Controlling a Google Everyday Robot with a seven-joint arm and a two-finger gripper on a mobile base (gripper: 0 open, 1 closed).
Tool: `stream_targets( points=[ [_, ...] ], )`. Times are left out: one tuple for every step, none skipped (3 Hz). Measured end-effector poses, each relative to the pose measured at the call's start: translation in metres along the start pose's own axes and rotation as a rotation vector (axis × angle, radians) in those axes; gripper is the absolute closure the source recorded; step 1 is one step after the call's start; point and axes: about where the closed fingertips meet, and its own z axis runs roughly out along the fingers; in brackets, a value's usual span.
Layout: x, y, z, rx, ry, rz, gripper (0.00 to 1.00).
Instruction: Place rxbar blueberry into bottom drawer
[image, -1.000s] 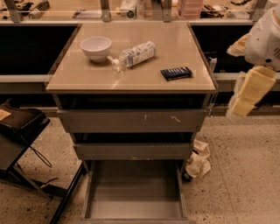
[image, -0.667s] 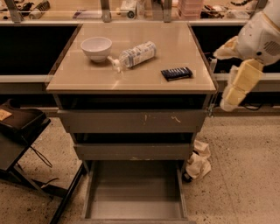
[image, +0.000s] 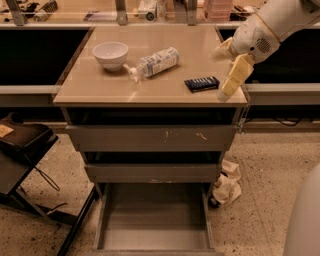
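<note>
The rxbar blueberry (image: 201, 83), a dark navy flat bar, lies on the cabinet top near its right front corner. My gripper (image: 219, 75) hangs just right of the bar, above the top's right edge, with its pale fingers (image: 234, 76) spread open and empty. The bottom drawer (image: 155, 227) is pulled out at floor level and shows a plain grey floor with nothing in it. The scratched upper drawer (image: 150, 137) and the middle drawer (image: 152, 172) are shut.
A white bowl (image: 110, 52) and a pump bottle (image: 152, 62) lying on its side sit on the cabinet top (image: 100, 85). A crumpled pale cloth (image: 227, 186) lies on the floor right of the cabinet. A black chair (image: 20, 145) stands at the left.
My gripper has moved left and down from beside the cabinet to just right of the bar at the top's right edge. The bar, bottle, bowl and drawers have not moved.
</note>
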Motion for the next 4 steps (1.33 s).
stream_targets(
  points=[
    [0.022,-0.008,0.014,-0.044,-0.142,0.045,0.0],
    [0.041,-0.045,0.023,-0.042,-0.404,0.073,0.0],
    [0.044,-0.064,0.029,-0.046,-0.499,0.083,0.0],
    [0.04,-0.07,0.029,-0.008,-0.451,0.055,0.0]
  ],
)
